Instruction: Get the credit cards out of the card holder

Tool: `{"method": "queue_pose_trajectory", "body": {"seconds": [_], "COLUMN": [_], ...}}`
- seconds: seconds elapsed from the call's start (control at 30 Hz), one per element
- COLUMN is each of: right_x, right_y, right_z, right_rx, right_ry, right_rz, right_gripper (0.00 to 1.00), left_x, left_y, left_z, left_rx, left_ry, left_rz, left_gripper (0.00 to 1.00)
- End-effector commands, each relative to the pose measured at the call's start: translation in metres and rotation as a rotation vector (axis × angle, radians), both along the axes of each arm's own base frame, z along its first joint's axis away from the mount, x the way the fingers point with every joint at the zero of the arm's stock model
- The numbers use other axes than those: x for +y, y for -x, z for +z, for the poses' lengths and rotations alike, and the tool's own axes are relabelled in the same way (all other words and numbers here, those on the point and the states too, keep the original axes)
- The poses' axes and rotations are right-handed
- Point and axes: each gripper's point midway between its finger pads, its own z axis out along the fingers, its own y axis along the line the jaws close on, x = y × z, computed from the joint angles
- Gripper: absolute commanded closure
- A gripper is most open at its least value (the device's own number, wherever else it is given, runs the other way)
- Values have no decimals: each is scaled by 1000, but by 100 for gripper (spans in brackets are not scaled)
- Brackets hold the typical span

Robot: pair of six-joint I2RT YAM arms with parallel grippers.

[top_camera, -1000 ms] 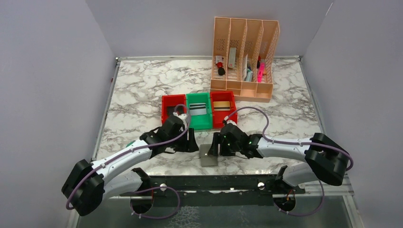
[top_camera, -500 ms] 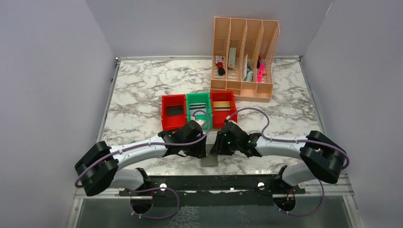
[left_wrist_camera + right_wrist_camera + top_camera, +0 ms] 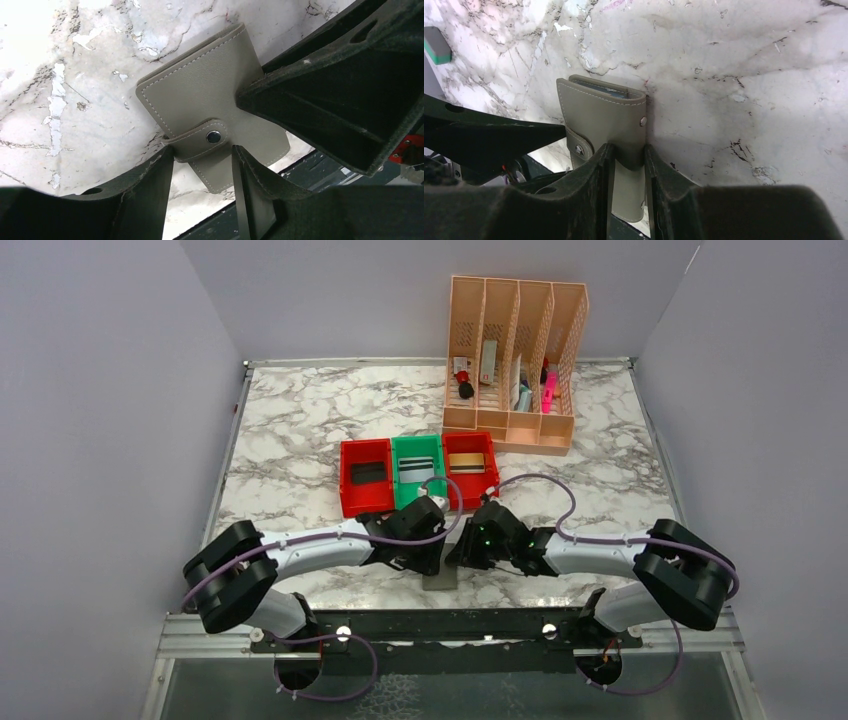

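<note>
Top external view: the flat, grey-beige, stitched leatherette card holder [image 3: 440, 583] lies closed on the white marble-patterned table [image 3: 300, 430] at its near edge. The left gripper [image 3: 430, 562] and the right gripper [image 3: 457, 558] meet over it. Left wrist view: the left jaws stand half-spread, one on each side of the snap strap [image 3: 197, 145]. Whether they clamp it cannot be told. Treat the holder as light, thin and pliable, with a smooth skin likely to slide on the marble. Pin one panel, then take hold at the strap tab or the free edge. Right wrist view: the right jaws stand narrow astride the middle of the holder's right-hand edge, and a grip cannot be confirmed. A blue-grey inner lining [image 3: 599, 86] shows along the far edge.
</note>
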Motion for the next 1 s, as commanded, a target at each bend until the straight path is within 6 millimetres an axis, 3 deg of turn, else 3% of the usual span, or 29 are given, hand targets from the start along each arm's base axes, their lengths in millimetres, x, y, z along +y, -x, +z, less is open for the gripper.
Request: {"method": "queue_pose_trajectory", "body": {"seconds": [0.0,0.17,0.43,0.6,0.77,0.97], "right_x": [-10,-9,-8,-6,-5,-5], "right_y": [4,2,2,2,2,2], "right_z": [-10,-10,-10,-11,-12,-11], "right_rx": [26,25,25,36,41,45], "right_ry": [38,41,37,36,35,27], "right_rz": [-22,-26,-25,-21,-21,-30], "right_gripper": [69,69,69,68,68,68], "left_x": [-11,-13,-9,-10,-12,-4], "left_y": [-21,-31,-21,-17,-17,-12], "left_z": [13,20,0,7,18,15], "left_rx": [-99,-142,-105,-114,-111,-91], "left_ry": [5,-9,-107,-104,-97,-194], "left_rz": [28,22,-8,-4,-18,-32], "left_gripper": [48,46,53,45,45,45]}}
